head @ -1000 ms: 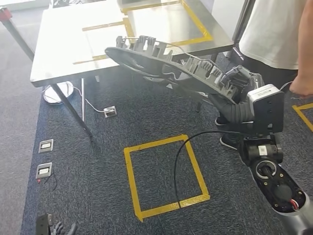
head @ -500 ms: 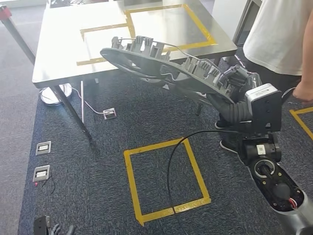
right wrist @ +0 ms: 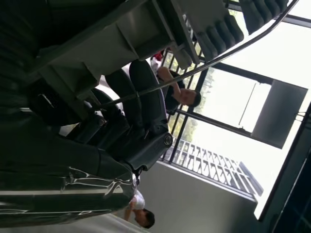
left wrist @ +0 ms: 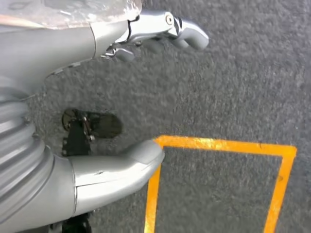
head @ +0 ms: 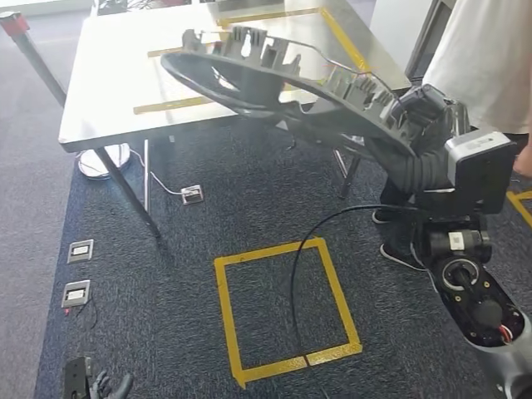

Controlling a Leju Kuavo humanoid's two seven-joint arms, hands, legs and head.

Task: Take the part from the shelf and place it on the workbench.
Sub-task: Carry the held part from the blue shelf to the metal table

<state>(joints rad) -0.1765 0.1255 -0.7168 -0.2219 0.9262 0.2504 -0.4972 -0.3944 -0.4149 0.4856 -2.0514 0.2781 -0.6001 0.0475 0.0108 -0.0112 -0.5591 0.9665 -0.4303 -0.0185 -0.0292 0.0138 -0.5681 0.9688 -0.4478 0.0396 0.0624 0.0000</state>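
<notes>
Nearest, the left hand (left wrist: 110,97) hangs above the dark carpet (head: 188,249), thumb and fingers spread apart and holding nothing, over a corner of a square of yellow tape (head: 285,303). Farther forward, the right hand (head: 419,116) grasps one end of the part (head: 283,79), a long dark grey ribbed moulding, its fingers (right wrist: 143,104) curled around the edge. The part is held in the air, tilted, its far end reaching over the near edge of the workbench (head: 106,91). Beside the right arm stands a person (head: 483,58) in a white shirt.
</notes>
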